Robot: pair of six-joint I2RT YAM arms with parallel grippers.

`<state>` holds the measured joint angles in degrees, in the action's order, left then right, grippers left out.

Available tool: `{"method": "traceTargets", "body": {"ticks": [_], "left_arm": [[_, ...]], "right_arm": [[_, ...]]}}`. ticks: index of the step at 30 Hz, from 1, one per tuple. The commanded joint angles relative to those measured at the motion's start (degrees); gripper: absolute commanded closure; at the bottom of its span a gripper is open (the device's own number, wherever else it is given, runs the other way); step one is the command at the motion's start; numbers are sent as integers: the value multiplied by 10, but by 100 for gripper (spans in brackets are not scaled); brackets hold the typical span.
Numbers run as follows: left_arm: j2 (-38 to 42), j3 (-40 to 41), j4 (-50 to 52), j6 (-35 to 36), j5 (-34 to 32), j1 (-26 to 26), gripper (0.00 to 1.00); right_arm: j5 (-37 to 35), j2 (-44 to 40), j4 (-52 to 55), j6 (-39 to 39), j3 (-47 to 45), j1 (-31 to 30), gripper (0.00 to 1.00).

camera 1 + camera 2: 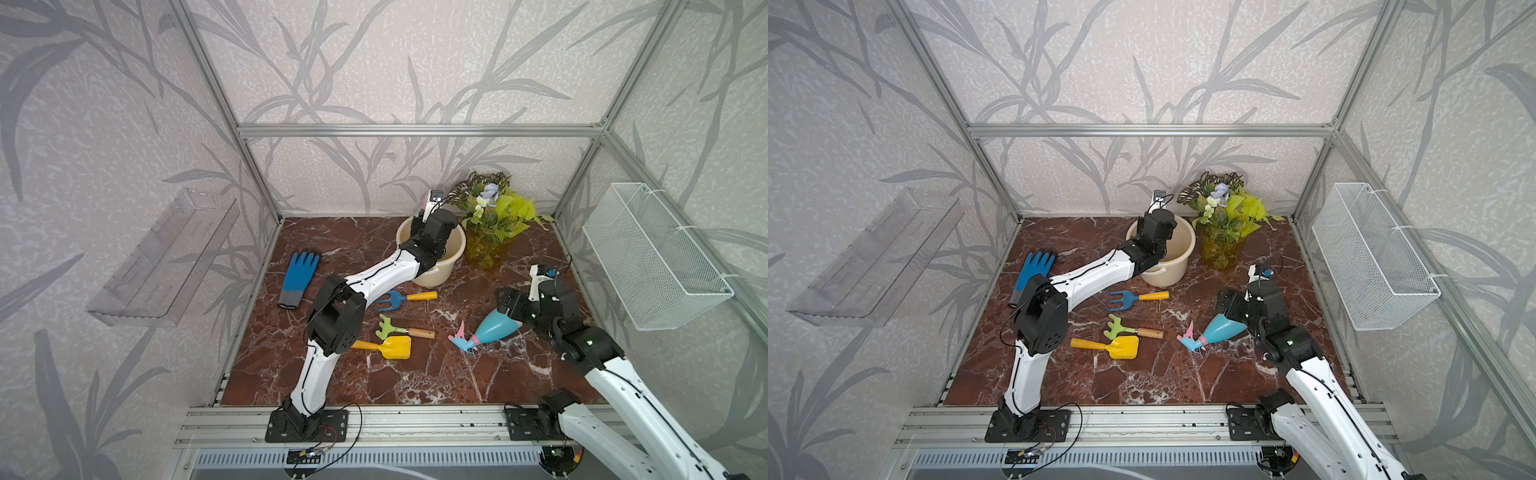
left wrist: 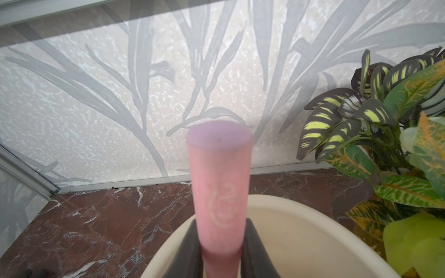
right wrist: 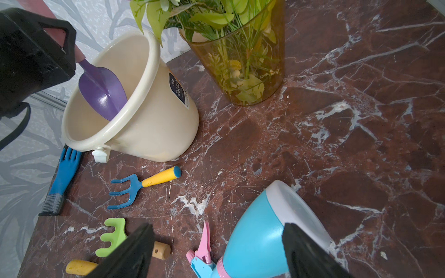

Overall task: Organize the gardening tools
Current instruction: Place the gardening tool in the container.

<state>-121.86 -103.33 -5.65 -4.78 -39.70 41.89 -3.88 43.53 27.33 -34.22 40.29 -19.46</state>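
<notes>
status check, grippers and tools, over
Left gripper shut on purple pink-handled scoop, blade inside cream plastic bucket. Right gripper open over lying light-blue spray bottle. Blue yellow-handled fork, green wood-handled rake, yellow shovel on marble table, nothing in the way.

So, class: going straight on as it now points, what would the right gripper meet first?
Probably the spray bottle, lying just ahead, partly between the open jaws of the right gripper; depth is uncertain.
</notes>
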Motion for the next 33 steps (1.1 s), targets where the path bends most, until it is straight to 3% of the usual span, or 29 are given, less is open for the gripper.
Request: {"method": "traceTargets", "body": {"ticks": [1, 7, 15, 26, 33], "left_arm": [[-16, 11, -17, -16, 15, 2, 96], [-23, 30, -20, -24, 13, 0, 93], [-25, 33, -18, -23, 18, 1, 69], [12, 31, -4, -5, 29, 1, 50], [78, 30, 65, -44, 46, 1, 35]], "right_arm": [[-12, -5, 12, 6, -2, -2, 13], [-12, -7, 12, 3, -3, -2, 13], [-12, -2, 10, 1, -4, -2, 13], [-2, 13, 0, -3, -2, -2, 13], [7, 28, -5, 3, 12, -3, 12]]}}
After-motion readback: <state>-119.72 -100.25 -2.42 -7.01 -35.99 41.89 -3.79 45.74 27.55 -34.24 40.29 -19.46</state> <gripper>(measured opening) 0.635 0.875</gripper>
